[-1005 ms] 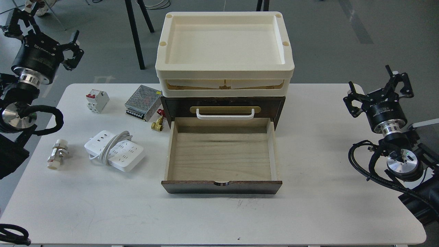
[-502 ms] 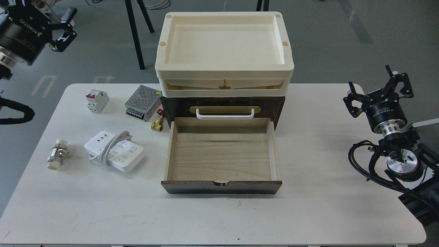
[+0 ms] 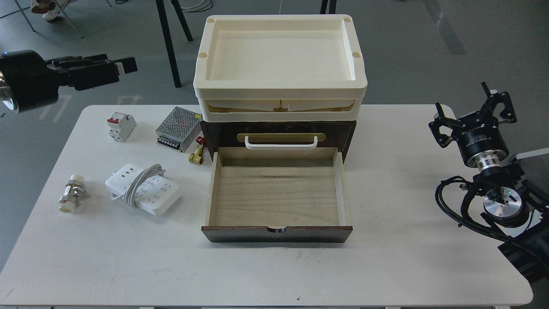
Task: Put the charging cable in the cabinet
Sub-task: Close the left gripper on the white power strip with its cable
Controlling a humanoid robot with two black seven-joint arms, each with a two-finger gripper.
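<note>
One drawer of the cabinet stands pulled out nearest us, the cable lies on the table left of it — our right gripper spread wide at the table's right edge, our left gripper beyond the far-left corner, side-on, so we cannot tell its gap.

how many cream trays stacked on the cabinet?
2. The top tray sits open and empty; the lower tray lies directly beneath it, resting on the cabinet. Only the lower tray's front edge shows.
</note>
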